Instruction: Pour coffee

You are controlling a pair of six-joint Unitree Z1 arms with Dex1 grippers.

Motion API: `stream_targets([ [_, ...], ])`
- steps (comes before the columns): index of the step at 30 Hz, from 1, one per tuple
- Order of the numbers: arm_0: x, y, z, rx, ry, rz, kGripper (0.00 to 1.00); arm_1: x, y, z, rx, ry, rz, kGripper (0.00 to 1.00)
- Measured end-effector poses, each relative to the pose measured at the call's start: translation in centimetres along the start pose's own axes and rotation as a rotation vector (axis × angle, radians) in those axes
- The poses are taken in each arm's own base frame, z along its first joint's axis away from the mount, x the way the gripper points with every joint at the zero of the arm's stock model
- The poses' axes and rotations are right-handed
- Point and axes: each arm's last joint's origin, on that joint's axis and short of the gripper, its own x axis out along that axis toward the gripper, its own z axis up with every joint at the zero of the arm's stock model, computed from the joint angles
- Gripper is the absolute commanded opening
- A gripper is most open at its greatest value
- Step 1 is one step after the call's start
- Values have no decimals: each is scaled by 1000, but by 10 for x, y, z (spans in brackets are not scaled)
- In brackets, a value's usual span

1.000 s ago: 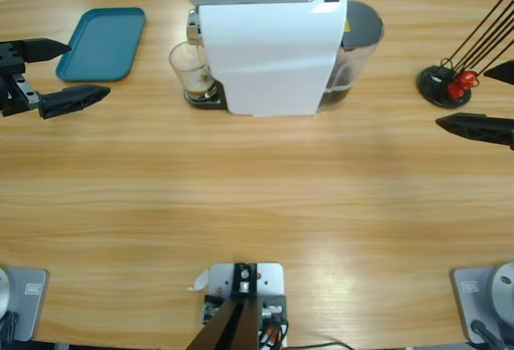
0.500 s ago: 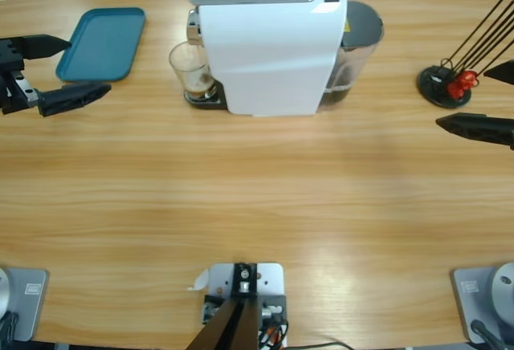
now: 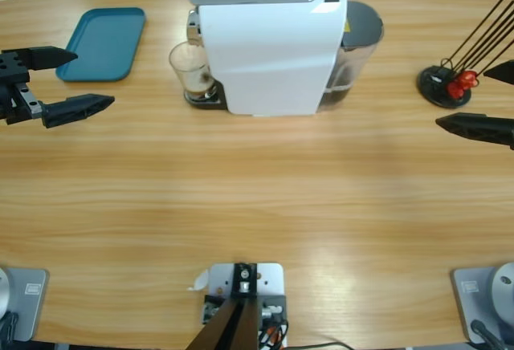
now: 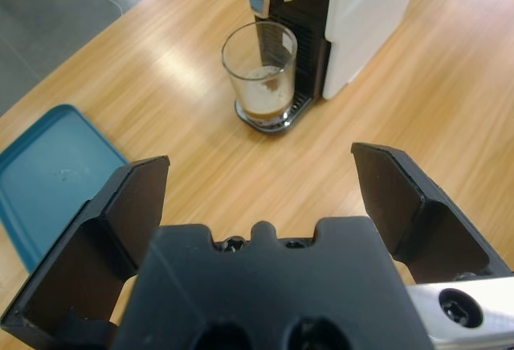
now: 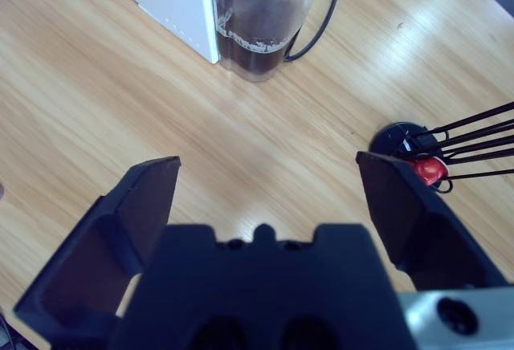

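Note:
A clear glass cup stands on the drip plate under the spout of the white coffee machine. The coffee is a thin dark layer with tan foam at the cup's bottom. My left gripper hovers open at the table's left edge, well left of the cup and pointing toward it. In the left wrist view the left gripper has nothing between its jaws, and the cup lies straight ahead. My right gripper is open and holds nothing at the right edge; its wrist view shows the right gripper over bare wood.
A teal tray lies at the back left, just behind the left gripper. The machine's dark round tank sits at its right side, with a black cord behind. A black wire capsule stand with a red capsule stands by the right gripper.
The left gripper has shifted slightly right and toward the table's front. The right gripper, the cup and the machine have not moved.

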Motion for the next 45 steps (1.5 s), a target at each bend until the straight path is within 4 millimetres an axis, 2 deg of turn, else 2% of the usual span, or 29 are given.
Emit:
stream_targets([
  [9,2,0,0,-4,6,-4,1000,0,0,0,7,-2,3,1000],
  [13,7,3,7,-31,3,-16,1000,1,0,2,11,-12,2,1000],
  [19,26,12,24,-36,71,-53,1000,5,0,6,24,-22,4,1000],
  [24,44,17,26,7,122,-85,1000,10,0,10,24,-17,6,1000],
  [31,41,10,26,68,164,-240,1000,23,0,18,24,-16,19,1000],
  [35,41,15,43,62,141,-288,1000,27,0,19,24,-11,19,1000],
  [39,60,24,54,71,153,-308,1000,27,0,19,24,-12,19,1000],
  [45,84,31,44,128,223,-268,1000,27,0,18,24,-8,21,1000],
])
